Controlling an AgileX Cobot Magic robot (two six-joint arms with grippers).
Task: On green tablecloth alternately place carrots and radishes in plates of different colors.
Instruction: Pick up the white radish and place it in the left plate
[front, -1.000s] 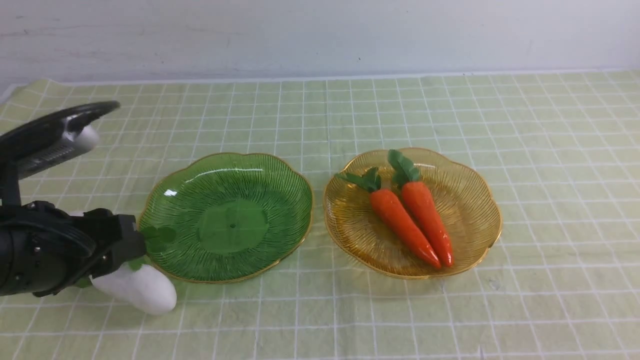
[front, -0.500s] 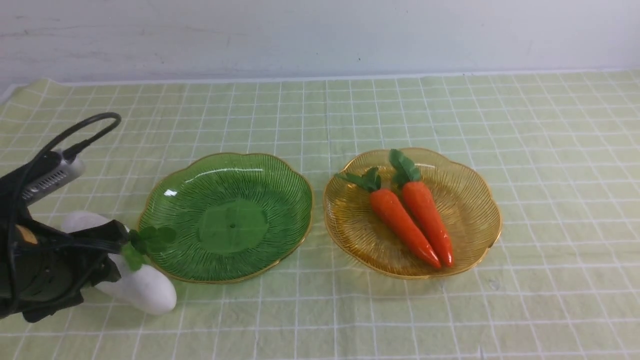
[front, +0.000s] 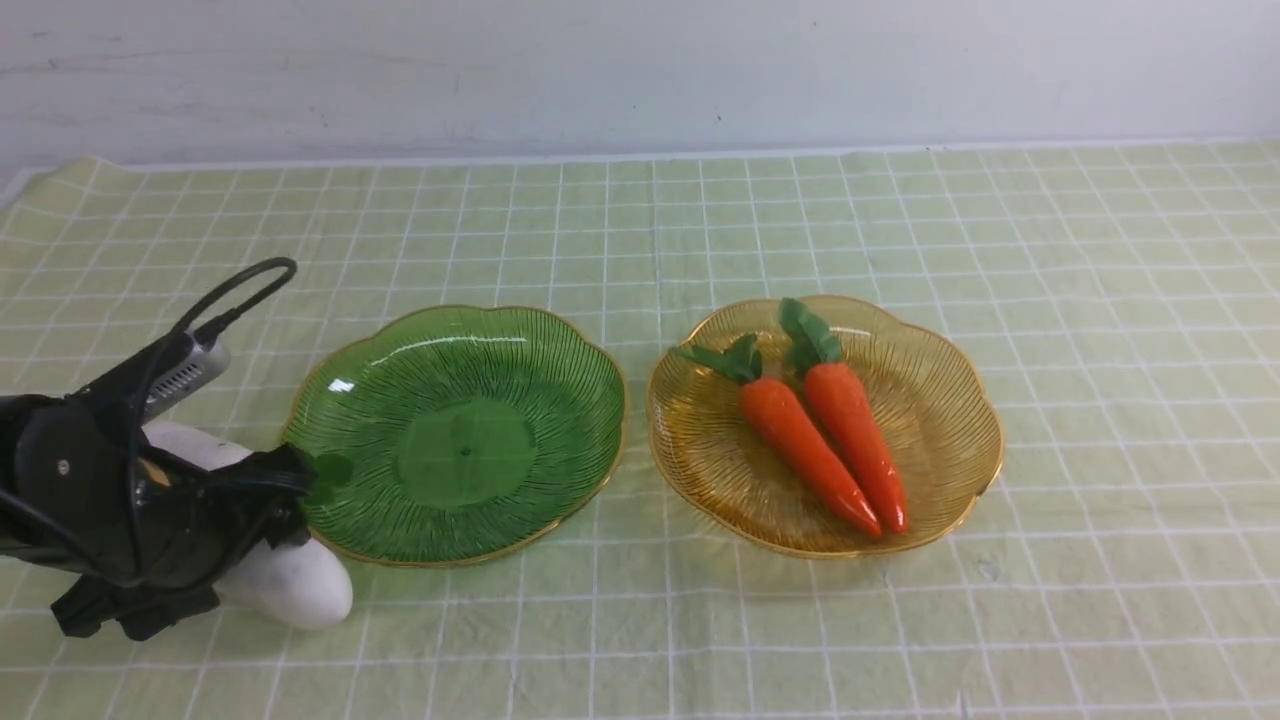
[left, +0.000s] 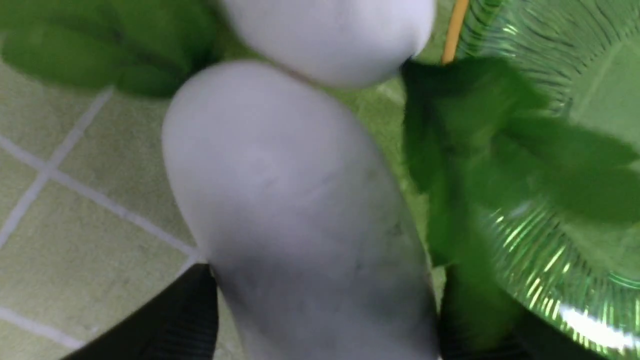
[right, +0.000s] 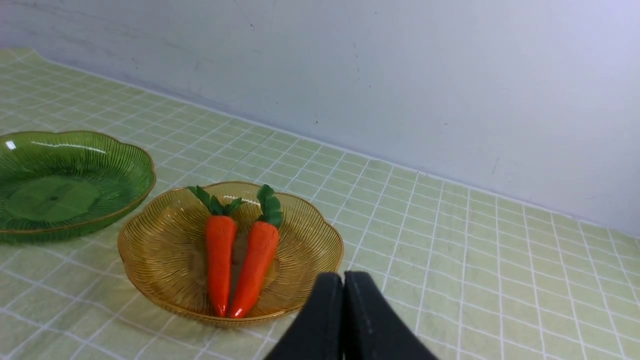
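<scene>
The green tablecloth (front: 1100, 300) covers the whole table, its white grid running back to the pale wall. On it sit the two plates, close together without touching. The dark green plate (front: 560, 370) is on my left and the amber plate (front: 940, 400) on my right.

Both radishes lie on the cloth just beside the green plate's left rim. My left arm is down over them, so the front view shows only two white ends sticking out from under it. From my left wrist, the radish between my fingers (left: 300, 200) fills most of the picture. The second radish (left: 330, 35) lies just past it, touching it as far as I can see. A blurred green leaf (left: 500, 150) hangs over the gold rim of the green plate.

The carrots (front: 805, 450) rest side by side in the amber plate, with a narrow gap between them that closes toward the tips. Their leafy tops point toward the wall and their tips toward me.

My left claw (left: 320, 320) straddles the nearer radish with one black finger (left: 175, 325) on each side, hard up against it. Whether they are actually squeezing it I cannot tell. My right claw (right: 343, 300) hangs above the cloth just on my side of the amber plate, its fingers pressed flat together with nothing between them.
</scene>
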